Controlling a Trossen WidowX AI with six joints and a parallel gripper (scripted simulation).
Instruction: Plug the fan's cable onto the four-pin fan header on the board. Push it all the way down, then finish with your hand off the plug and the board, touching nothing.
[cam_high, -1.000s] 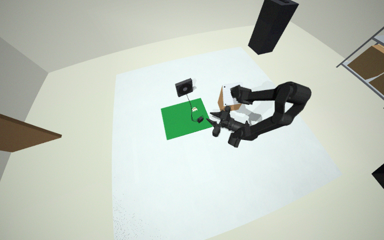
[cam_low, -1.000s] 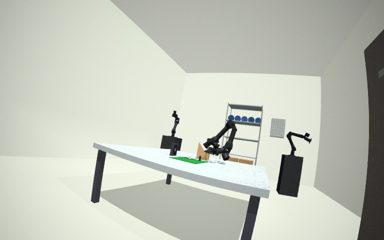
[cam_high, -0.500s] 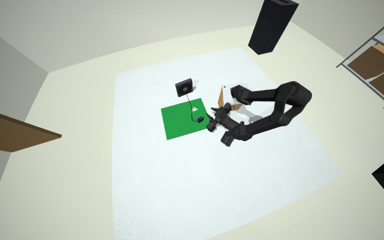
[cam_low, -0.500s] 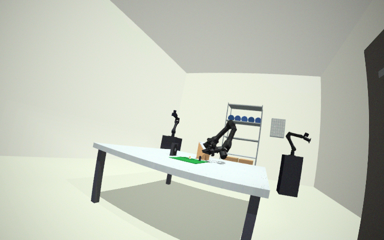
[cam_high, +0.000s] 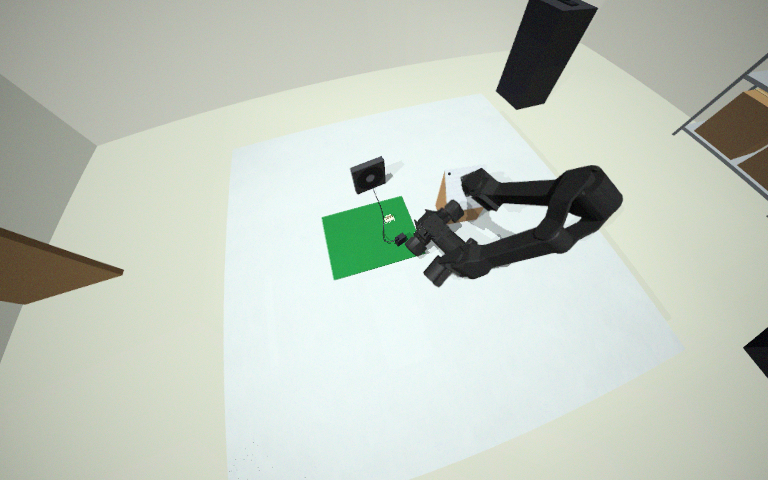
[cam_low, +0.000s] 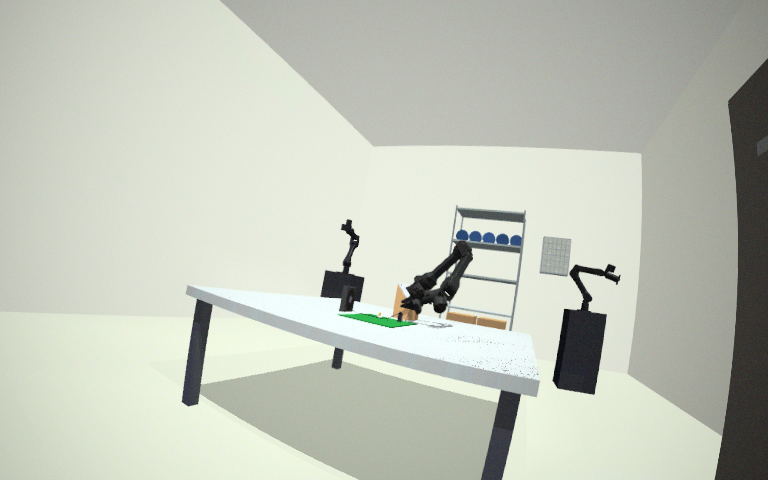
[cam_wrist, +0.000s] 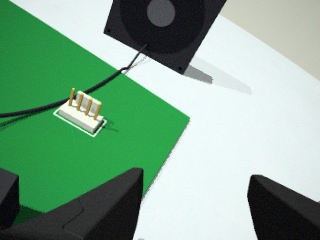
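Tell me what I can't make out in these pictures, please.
- Plug: its underside is hidden in the top view, and its pin holes are too small to see.
- Fan: its top is cut off by the wrist picture's edge.
- Header: its pins are too small to count in the exterior view.

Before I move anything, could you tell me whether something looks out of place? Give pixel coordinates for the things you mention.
Yes: the small black plug (cam_high: 400, 238) (cam_low: 399, 316) (cam_wrist: 7, 197) is over the green board (cam_high: 353, 243) (cam_low: 373, 320) (cam_wrist: 45, 160), away from the white four-pin header (cam_high: 389, 218) (cam_low: 379, 314) (cam_wrist: 80, 118), whose gold pins are bare. The jaws stand open beside it, gripping nothing. I see no damage or spill.
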